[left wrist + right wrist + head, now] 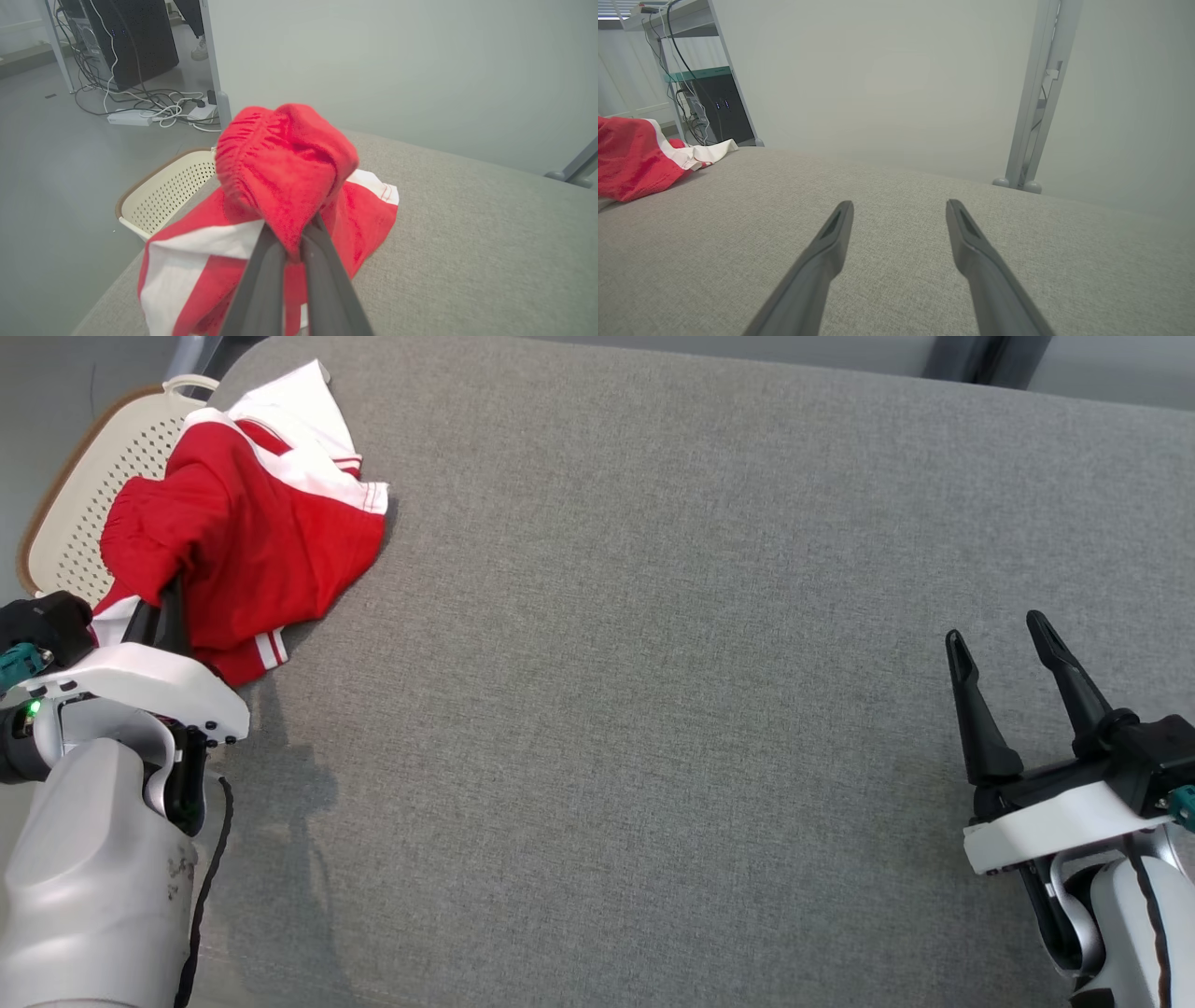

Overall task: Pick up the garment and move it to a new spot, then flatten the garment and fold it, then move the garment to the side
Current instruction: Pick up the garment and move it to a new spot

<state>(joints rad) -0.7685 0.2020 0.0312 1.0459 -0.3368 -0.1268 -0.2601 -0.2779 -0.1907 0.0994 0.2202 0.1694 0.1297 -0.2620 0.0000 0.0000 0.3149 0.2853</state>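
Observation:
The garment [252, 537] is red with white panels and striped hems, crumpled at the far left corner of the grey surface, partly hiding a cream basket in the head view. My left gripper [166, 602] is shut on a red fold of it; in the left wrist view the fingers [322, 275] pinch the bunched red cloth [285, 172], which rises above the rest. My right gripper [999, 639] is open and empty at the right side, well away from the garment [635, 158], and in the right wrist view its spread fingertips [900, 207] hover over bare grey fabric.
A cream perforated basket [89, 476] sits beyond the surface's left corner. The grey cushioned surface [653, 709] stretches wide to the right. Cables and a dark computer case [135, 42] lie on the floor behind; a metal frame post [1036, 93] stands at the back right.

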